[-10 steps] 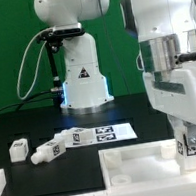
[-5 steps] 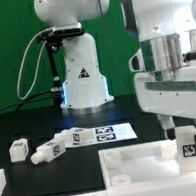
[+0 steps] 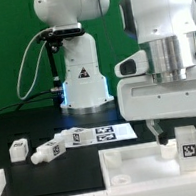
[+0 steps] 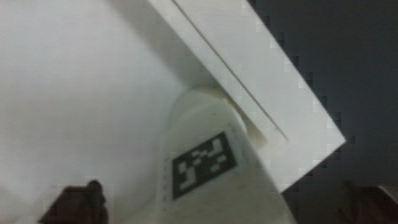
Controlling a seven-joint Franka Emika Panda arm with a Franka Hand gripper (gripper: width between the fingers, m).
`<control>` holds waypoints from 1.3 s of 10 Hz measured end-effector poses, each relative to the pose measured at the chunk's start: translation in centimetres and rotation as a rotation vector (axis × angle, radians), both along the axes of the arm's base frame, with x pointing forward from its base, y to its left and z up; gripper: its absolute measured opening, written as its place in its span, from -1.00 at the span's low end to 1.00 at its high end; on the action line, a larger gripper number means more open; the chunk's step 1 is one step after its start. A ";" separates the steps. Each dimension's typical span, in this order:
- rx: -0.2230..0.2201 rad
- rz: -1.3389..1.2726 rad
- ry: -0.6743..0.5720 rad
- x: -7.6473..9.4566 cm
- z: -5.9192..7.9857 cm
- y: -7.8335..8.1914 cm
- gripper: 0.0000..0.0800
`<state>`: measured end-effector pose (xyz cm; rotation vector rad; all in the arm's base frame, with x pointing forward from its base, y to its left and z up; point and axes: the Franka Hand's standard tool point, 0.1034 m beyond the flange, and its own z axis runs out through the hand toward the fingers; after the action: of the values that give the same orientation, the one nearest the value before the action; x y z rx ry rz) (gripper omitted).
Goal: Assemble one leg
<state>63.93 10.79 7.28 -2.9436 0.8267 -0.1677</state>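
A leg (image 3: pixel 185 145), a small white block with a square tag, stands upright on the large white panel (image 3: pixel 130 163) near its corner at the exterior view's right. My gripper (image 3: pixel 182 135) hangs over it with a finger on each side, both fingers apart from the leg, jaws open. In the wrist view the leg (image 4: pixel 217 165) rises between the dark fingertips (image 4: pixel 80 203), with a gap on each side, and the panel's raised rim (image 4: pixel 249 70) runs behind it.
Three more legs (image 3: pixel 18 150) (image 3: pixel 48 149) (image 3: pixel 76 137) lie on the black table at the exterior view's left. The marker board (image 3: pixel 109 134) lies behind the panel. The arm's white base (image 3: pixel 83 80) stands at the back. A white block (image 3: pixel 0 182) sits at the left edge.
My wrist has turned about the upright leg, so the hand now shows broadside and the fingers stand wider beside the leg. The leg has stayed in place.
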 end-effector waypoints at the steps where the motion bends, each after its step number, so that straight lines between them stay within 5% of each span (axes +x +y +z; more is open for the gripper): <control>1: -0.076 0.297 -0.028 0.6 0.2 -0.2 0.62; 4: -0.074 0.302 -0.027 0.7 -0.1 -0.4 0.57; 5: -0.067 0.262 -0.026 0.6 -0.1 -0.4 0.00; 6: -0.053 0.162 -0.023 0.6 -0.1 -0.3 0.00; 7: -0.044 0.100 -0.020 0.6 -0.1 -0.3 -0.29; 11: -0.014 -0.325 -0.002 0.4 -0.2 -0.2 -0.29; 13: 0.053 -0.691 0.040 0.3 -0.4 -0.7 -0.29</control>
<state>64.23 10.13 6.88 -2.4905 1.7828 -0.1194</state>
